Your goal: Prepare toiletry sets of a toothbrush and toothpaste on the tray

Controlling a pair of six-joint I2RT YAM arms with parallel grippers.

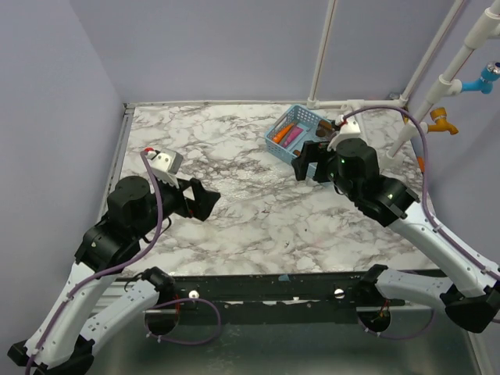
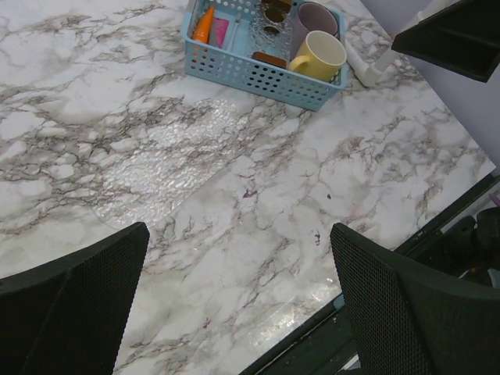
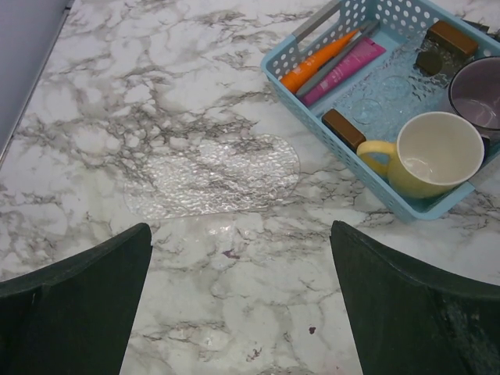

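Two empty grippers near the blue basket [image 2: 258, 76]
Jaws of left gripper [image 2: 238, 305] and right gripper [image 3: 241, 305] are spread wide; clear tray [image 3: 215, 176] lies just beside the basket.

The tray [image 3: 215, 176] is a clear oval sheet with a bumpy pattern. It lies flat on the marble, left of centre in the right wrist view. At the upper right, in the left end of the blue basket [image 3: 394, 9], three items lie side by side on a diagonal: an orange tapered tube [image 3: 316, 62], a thin grey toothbrush [image 3: 337, 58] and a pink flat tube [image 3: 348, 69].
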